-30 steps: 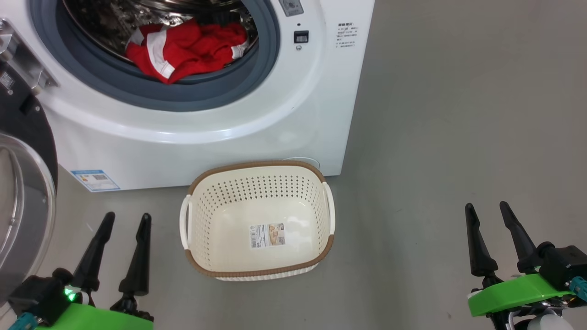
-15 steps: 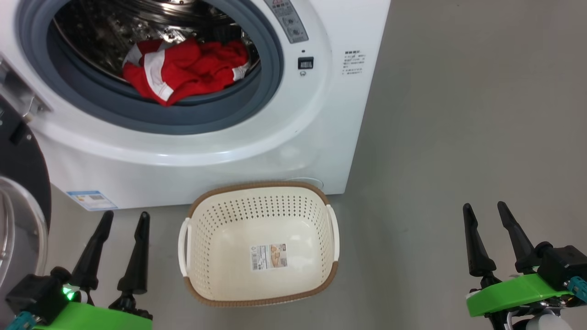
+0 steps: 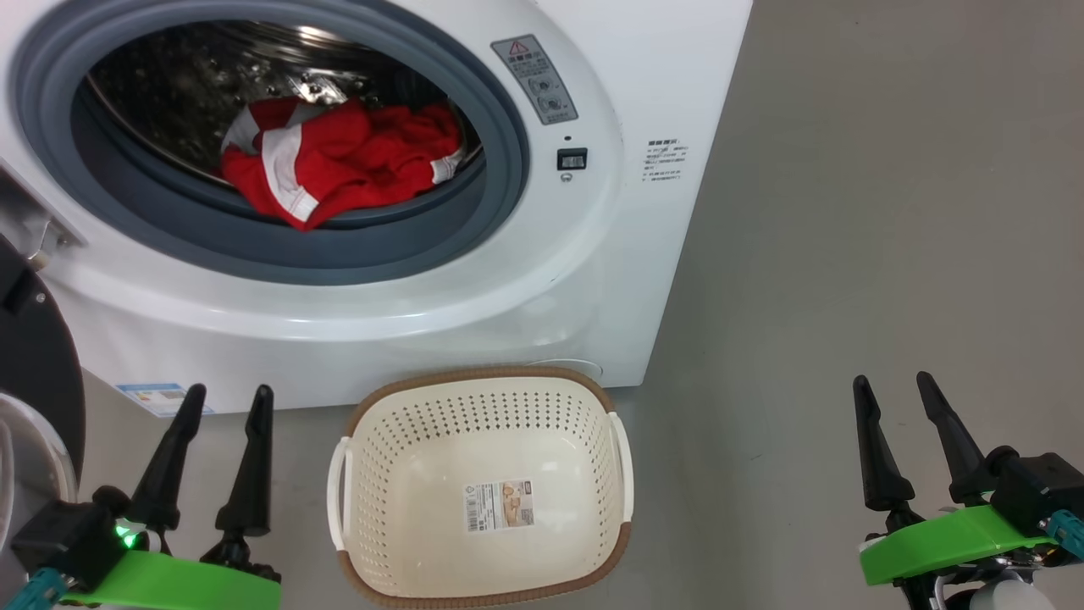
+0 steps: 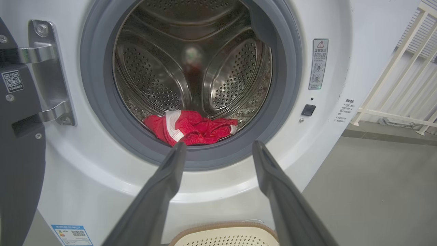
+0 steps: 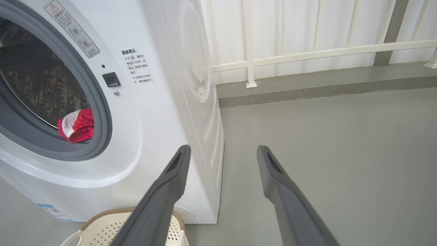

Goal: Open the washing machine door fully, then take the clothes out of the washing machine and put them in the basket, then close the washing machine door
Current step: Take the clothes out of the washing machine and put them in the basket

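The washing machine [image 3: 508, 288] stands with its door [image 3: 34, 373] swung wide open at the left; the door's black inner face [image 4: 17, 153] hangs on steel hinges. Red clothes [image 3: 339, 161] with white trim lie at the drum's front lip, and they appear as a small red heap [image 4: 187, 127] and a red edge [image 5: 76, 125] in the wrist views. The cream basket [image 3: 478, 398] sits on the floor just before the machine, with nothing but its sticker inside. My left gripper [image 3: 229, 392] is open at lower left, beside the basket. My right gripper [image 3: 893, 379] is open at lower right.
Grey floor [image 3: 847, 254] spreads to the right of the machine. A white railing [image 5: 307, 51] on a low grey kerb runs behind and to the machine's right. A blue label [image 3: 157, 396] marks the machine's lower left corner.
The head camera has tilted up: machine and basket sit lower in the picture and more of the drum shows. Both grippers keep their places, open.
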Robot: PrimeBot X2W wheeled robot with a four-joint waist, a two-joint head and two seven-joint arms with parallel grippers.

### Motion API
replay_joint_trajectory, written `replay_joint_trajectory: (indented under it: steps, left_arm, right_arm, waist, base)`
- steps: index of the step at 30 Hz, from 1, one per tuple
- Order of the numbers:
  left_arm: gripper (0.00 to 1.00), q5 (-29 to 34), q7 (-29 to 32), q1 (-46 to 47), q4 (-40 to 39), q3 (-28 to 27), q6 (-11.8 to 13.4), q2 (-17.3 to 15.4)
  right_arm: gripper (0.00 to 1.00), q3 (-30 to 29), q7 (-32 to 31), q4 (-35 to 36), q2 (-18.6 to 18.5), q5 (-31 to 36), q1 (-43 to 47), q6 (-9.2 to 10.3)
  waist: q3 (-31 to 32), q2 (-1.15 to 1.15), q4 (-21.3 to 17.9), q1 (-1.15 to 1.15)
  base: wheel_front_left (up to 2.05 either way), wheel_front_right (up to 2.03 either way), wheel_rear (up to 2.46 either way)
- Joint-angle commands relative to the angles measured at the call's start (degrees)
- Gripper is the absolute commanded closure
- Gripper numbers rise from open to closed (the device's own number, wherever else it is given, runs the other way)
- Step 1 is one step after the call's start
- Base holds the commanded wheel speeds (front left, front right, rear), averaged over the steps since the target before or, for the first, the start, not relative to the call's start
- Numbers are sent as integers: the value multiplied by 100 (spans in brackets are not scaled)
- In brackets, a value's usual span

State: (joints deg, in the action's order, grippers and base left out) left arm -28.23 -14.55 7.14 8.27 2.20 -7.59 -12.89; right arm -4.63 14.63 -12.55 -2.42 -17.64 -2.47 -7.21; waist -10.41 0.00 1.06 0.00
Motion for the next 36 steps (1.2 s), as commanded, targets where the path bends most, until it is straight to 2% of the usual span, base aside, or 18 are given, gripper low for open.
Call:
replay_joint_trajectory:
  steps: [1, 26, 36]
  left_arm:
    - [0, 51, -45, 152, -86, -212, 10, -108]
    - [0, 100, -45, 247, 133, -211, 10, -149]
    - [0, 592, -45, 1061, 754, -217, 10, -137]
  right_arm:
    - [0, 159, 37, 122, -46, -28, -91, -28]
    - [0, 222, 37, 148, -46, -65, -165, -28]
    - [0, 255, 37, 213, -46, -127, -360, -28]
  waist:
    - [3, 0, 2, 0]
    - [-206, 0, -39, 0]
    - [-702, 0, -83, 0]
  base:
    - [0, 0, 0]
    - [0, 0, 0]
    - [0, 0, 0]
